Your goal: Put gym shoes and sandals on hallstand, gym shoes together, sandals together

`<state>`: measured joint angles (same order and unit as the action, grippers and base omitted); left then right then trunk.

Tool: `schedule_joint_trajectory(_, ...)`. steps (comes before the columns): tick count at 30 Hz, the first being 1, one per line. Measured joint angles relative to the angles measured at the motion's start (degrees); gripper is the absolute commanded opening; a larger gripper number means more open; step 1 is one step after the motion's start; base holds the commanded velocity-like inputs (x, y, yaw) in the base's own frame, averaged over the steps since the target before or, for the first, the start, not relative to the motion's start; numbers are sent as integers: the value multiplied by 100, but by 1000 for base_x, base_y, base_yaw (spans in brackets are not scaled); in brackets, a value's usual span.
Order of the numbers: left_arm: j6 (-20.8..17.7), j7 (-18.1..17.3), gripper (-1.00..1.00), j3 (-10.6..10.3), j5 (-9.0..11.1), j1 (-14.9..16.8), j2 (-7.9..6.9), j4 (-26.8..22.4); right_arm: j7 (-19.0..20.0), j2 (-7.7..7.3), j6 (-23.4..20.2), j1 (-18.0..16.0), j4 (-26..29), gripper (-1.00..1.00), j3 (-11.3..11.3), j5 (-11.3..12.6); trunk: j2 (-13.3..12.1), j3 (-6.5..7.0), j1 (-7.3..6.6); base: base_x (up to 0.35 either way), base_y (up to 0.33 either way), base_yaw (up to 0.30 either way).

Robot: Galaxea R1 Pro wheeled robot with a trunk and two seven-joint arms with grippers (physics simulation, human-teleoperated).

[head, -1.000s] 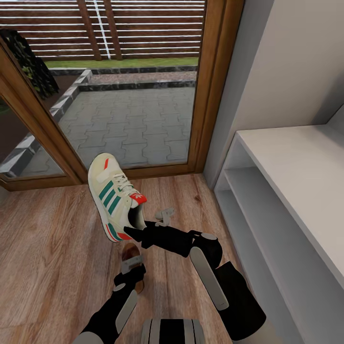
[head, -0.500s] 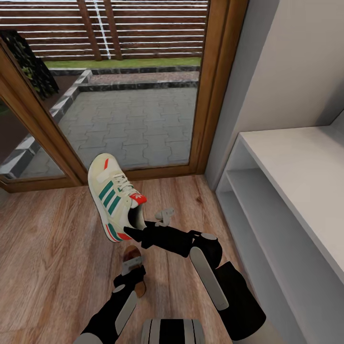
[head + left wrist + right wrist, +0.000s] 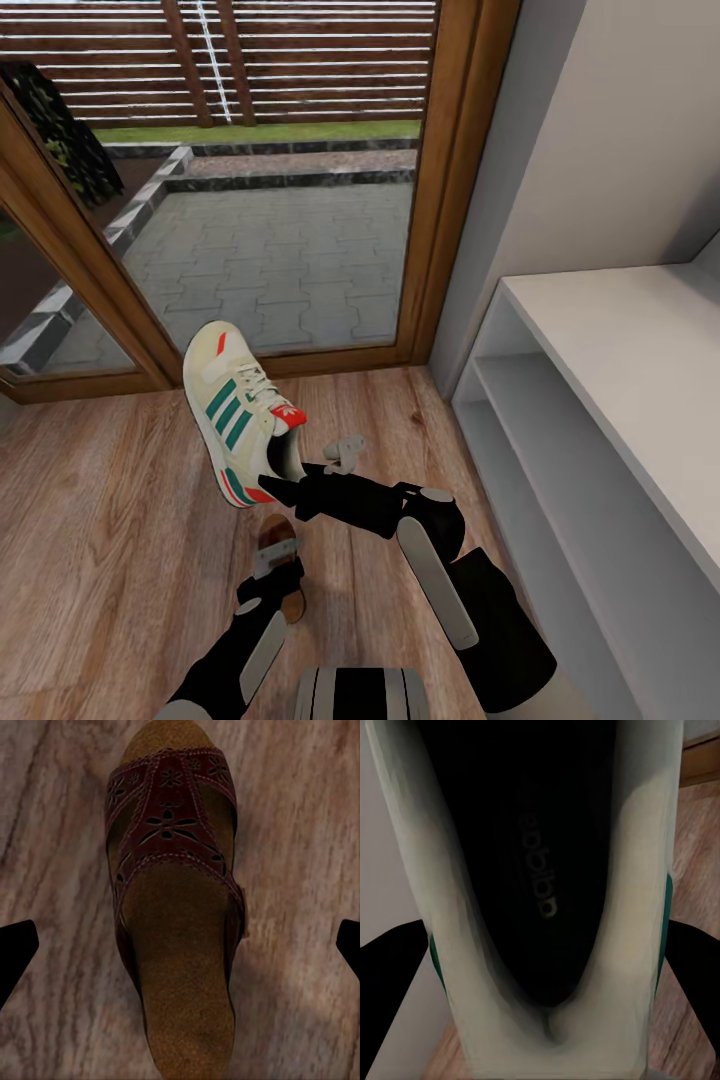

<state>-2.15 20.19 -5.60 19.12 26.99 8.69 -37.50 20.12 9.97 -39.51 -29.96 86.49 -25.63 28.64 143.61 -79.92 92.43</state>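
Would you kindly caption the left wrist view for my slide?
Open left gripper poised over a brown sandal lying on the wood-plank floor.

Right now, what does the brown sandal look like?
The sandal is an open slip-on with a wide dark brown strap with cut-out flower patterns and pale stitching, over a tan cork-like footbed. It lies flat, sole down, on the wood-plank floor, directly under the open left end effector, whose fingertips sit either side without touching it.

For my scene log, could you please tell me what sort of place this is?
Probably a home entry corridor: a wood-framed glass door onto a paved yard, plank floor, a pale shoe rack, and shoes about.
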Motion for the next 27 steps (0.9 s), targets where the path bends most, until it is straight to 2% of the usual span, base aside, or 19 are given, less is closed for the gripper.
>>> schedule_joint_trajectory(2,0,0,100,0,2,-1,-1,0,0,0,0,1,3,-100,0,-1,0,0,0,0,0,0)
schedule_joint_trajectory(16,-2,0,100,-12,2,6,-3,0,0,0,-6,-1,5,-100,17,-14,19,-310,36,0,0,0)
schedule_joint_trajectory(27,-7,0,100,-41,-56,98,18,-15,0,0,-8,1,5,-100,17,-2,19,-316,36,0,0,0)
